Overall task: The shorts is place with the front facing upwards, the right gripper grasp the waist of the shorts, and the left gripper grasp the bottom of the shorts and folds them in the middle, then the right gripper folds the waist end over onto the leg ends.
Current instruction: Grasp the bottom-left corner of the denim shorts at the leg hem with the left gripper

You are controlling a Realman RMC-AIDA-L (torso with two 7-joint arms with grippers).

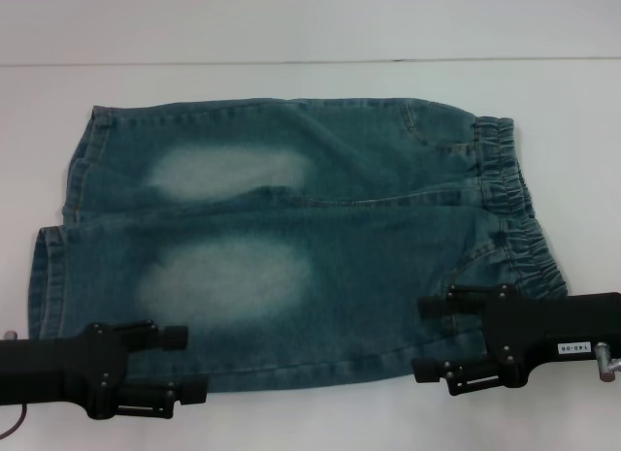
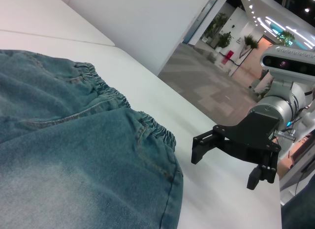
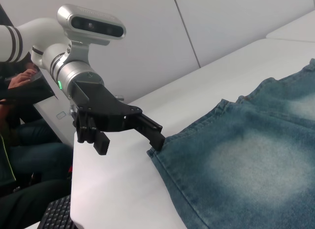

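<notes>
- The shorts (image 1: 291, 247) lie flat across the middle of the head view on the white table (image 1: 310, 34), pale faded patches facing up.
- The waist (image 1: 519, 213) bunches at the right of the frame, and the leg ends (image 1: 49, 267) sit at the left edge.
- The right gripper (image 1: 437, 337), white label on its body, sits at the lower right, fingers spread apart. One finger lies over the denim just below the waist, the other sits at the near edge of the cloth.
- The left gripper (image 1: 189, 366) is at the lower left, fingers also apart, straddling the near hem edge of the shorts.
- From the right wrist view, one finger of the left gripper (image 3: 130, 138) touches the hem corner while the other hangs over bare table.
- Neither claw is clamped on fabric.
</notes>
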